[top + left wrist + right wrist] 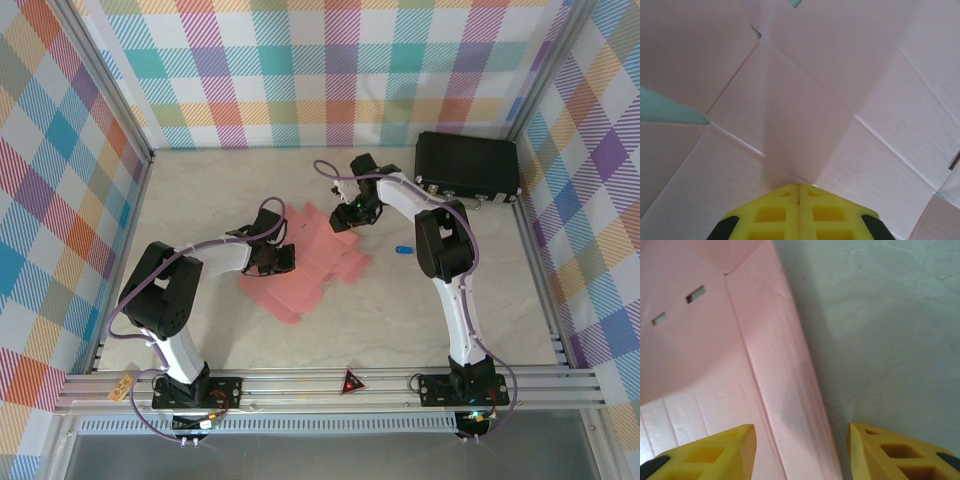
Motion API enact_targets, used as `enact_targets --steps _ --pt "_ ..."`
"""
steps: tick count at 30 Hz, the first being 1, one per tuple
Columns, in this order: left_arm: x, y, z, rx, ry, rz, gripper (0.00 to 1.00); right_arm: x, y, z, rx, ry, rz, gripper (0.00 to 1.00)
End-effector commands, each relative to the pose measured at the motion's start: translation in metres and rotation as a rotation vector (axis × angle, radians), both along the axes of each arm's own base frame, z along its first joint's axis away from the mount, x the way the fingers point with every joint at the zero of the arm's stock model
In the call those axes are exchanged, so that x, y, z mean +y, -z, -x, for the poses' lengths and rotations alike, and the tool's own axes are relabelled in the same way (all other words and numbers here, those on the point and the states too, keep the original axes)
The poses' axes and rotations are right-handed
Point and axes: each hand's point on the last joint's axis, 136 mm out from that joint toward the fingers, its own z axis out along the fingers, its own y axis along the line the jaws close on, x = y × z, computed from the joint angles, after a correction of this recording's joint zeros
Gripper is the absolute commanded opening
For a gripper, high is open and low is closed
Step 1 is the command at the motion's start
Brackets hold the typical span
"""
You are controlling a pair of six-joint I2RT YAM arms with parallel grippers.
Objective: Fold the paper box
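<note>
The paper box (322, 268) is a flat salmon-pink die-cut sheet with flaps, lying in the middle of the table. My left gripper (278, 260) rests on the sheet's left part. In the left wrist view its yellow fingers meet tip to tip, so the left gripper (799, 186) is shut, and the tips touch the pink card (840, 75) where creases meet. My right gripper (346, 217) is at the sheet's far right corner. It (801, 440) is open, with a narrow edge flap of the card (785, 390) lying between the fingers, one fingertip (742, 442) over card and the other over bare table.
A black case (467, 165) stands at the back right corner. A small blue object (403, 249) lies on the table right of the sheet. The marble-patterned tabletop (890, 315) spreads right of the flap. Checked walls enclose three sides.
</note>
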Motion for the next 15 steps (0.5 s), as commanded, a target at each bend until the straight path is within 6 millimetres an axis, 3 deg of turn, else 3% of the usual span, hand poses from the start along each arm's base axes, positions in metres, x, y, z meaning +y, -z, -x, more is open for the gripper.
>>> enact_targets --steps 1,15 --pt "0.009 0.023 0.021 0.076 -0.005 -0.058 0.0 0.011 -0.003 0.011 0.048 -0.064 -0.061 0.51" --pt "0.006 0.023 0.02 0.077 -0.001 -0.062 0.0 0.014 -0.026 0.015 0.006 -0.126 -0.094 0.42"
